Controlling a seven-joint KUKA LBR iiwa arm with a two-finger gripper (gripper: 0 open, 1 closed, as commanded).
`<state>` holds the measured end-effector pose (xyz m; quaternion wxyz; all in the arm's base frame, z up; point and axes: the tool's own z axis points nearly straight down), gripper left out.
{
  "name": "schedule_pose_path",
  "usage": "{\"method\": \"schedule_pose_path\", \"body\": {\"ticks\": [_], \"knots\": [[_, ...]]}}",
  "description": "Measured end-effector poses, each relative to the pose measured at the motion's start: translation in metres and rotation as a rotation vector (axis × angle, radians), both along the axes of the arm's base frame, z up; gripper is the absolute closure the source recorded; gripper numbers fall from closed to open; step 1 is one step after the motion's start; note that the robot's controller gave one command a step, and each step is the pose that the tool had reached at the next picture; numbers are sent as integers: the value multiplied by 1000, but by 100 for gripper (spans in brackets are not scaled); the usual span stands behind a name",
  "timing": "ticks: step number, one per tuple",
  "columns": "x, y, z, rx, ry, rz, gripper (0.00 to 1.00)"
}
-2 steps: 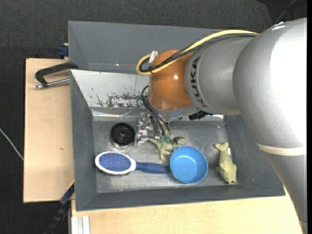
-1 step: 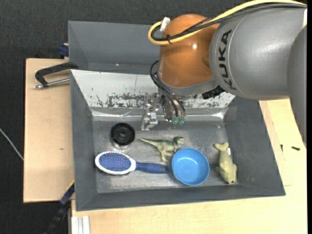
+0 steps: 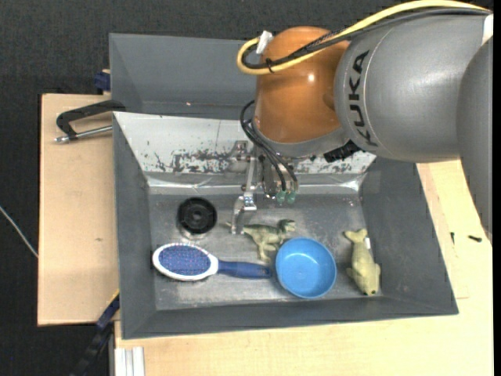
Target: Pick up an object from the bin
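Grey metal bin (image 3: pixel 133 233), seen from above, with sloped walls and a flat floor that holds five small things. A big silver arm (image 3: pixel 423 77) comes in from the right. It has an orange cover (image 3: pixel 293 92) at its wrist and a yellow cable (image 3: pixel 329 34) looping over the top.

Below the cover, the gripper (image 3: pixel 262 210) hangs over the middle of the floor, close to the back wall. Its two fingers (image 3: pixel 245 206) stand apart, fairly wide, and nothing is between them.

Just in front of the gripper lies an olive-green toy dinosaur (image 3: pixel 270 237), in the centre of the floor. The tip of the lower finger is just beside the dinosaur's left end; whether the two touch cannot be told.

A round blue bowl (image 3: pixel 305 269) sits upright at the dinosaur's front right, with its rim touching the toy. At the front left lies a brush (image 3: pixel 186 262) with a white oval head and blue bristles. Its blue handle points right and ends at the bowl.

A black round cap (image 3: pixel 196 215) sits left of the gripper and behind the brush head, apart from both. On the right side of the floor, near the bowl, lies a pale yellow-green fish toy (image 3: pixel 363 265). It runs from back to front.
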<state>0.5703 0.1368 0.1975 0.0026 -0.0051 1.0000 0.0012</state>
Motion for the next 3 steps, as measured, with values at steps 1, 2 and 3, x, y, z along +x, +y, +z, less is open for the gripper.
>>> {"method": "schedule_pose_path", "body": {"ticks": [1,2,3], "knots": [[-69,-24,-121,-3,14,186,0],[-66,-24,-118,-1,4,185,100],[-58,-24,52,-2,-9,335,100]]}}
